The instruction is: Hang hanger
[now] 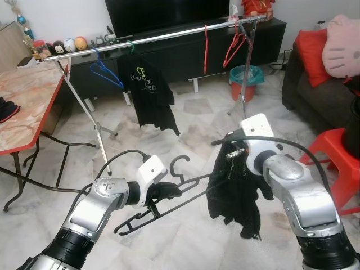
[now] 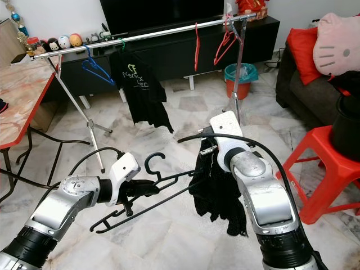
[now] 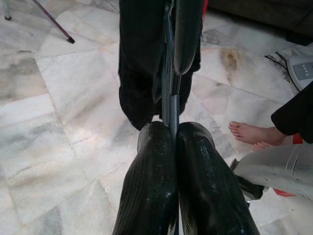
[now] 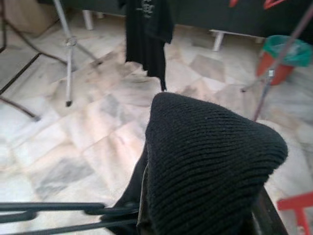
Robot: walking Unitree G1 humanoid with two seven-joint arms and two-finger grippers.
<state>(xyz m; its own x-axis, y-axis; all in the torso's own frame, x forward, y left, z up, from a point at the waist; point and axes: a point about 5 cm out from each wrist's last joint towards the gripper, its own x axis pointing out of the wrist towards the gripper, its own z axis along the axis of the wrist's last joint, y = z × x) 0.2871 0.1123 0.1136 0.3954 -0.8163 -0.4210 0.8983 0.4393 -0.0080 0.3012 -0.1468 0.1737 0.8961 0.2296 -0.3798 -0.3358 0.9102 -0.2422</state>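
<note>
A black hanger (image 1: 169, 209) is held slanted well above the marble floor, its hook (image 1: 179, 163) pointing up. My left gripper (image 1: 167, 192) is shut on the hanger's bars near the middle; in the left wrist view the fingers (image 3: 151, 181) press against the thin bar (image 3: 170, 98). A black knit garment (image 1: 233, 191) hangs from the hanger's right end and from my right gripper (image 1: 232, 153). The same knit (image 4: 210, 156) bulges in the right wrist view. Behind stands a silver clothes rail (image 1: 157, 38) carrying a blue hanger (image 1: 107, 73), a black T-shirt (image 1: 147, 93) and red hangers (image 1: 233, 48).
A red-edged table (image 1: 28, 118) stands at the left. At the right are a red stool (image 1: 337, 152) and a dark sofa (image 1: 298, 84). A green-and-orange bin (image 1: 246, 81) sits under the rail's right end. A person's bare foot (image 3: 249, 133) rests on the floor nearby.
</note>
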